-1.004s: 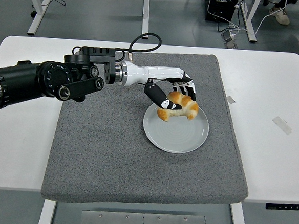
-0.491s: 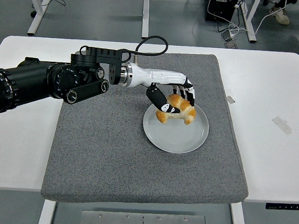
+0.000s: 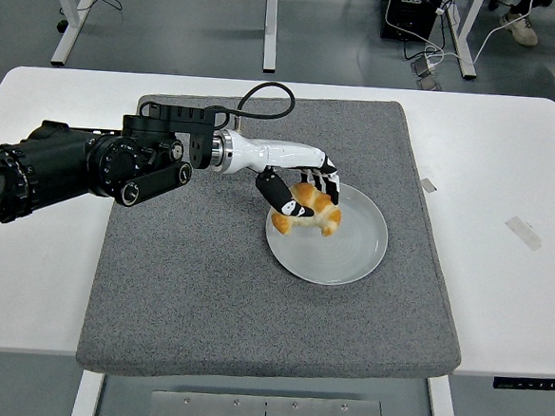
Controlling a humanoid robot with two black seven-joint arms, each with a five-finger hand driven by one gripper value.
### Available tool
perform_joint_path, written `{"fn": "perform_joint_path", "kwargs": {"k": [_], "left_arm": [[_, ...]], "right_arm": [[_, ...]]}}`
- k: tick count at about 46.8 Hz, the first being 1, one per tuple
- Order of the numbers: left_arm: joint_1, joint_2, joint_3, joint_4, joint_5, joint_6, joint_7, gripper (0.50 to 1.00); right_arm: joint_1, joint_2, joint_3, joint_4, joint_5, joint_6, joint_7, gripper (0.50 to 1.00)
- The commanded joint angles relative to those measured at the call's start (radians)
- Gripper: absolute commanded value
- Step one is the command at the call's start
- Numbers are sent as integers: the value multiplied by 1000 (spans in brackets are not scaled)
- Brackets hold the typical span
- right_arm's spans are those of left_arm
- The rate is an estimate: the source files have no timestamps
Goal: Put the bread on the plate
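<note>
Head view: looking down over a white desk (image 3: pixel 499 309), described from its near edge to the far side.
Desk: white, its near edge along the bottom of the picture, bare on both sides.
Mat: a grey mat (image 3: pixel 204 298) covers the middle of the desk and carries everything in use.
Plate: a round grey plate (image 3: pixel 350 256) lies on the right half of the mat.
Bread: a golden, croissant-shaped bread (image 3: pixel 306 210) sits over the plate's upper-left rim, still gripped, low and tilted; whether it touches the plate cannot be told.
Left hand: the left hand (image 3: pixel 298 188) reaches in from the left edge on a black arm with a white forearm; its fingers (image 3: pixel 329 181) are clamped round the bread, thumb on the near side and the others on the far side.
Reason for the hold: likely to steady the bread until it rests on the plate.
Change: half a second earlier the bread hung nearer the plate's middle; it has since shifted left toward the rim, and the arm has drawn back a little.
Right hand: out of sight.
Beyond the desk: grey floor, desk legs and cables.
</note>
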Motion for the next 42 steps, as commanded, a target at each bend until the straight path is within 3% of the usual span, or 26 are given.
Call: {"fn": "perform_joint_path", "kwargs": {"k": [1,42], "left_arm": [[5,0,0,2,0,3,0,500],[39,0,-3,47,-2,36,0,504]], "right_arm": [[1,0,0,0,0,0,-1,1000],[-1,0,0,0,0,0,0,1000]]}}
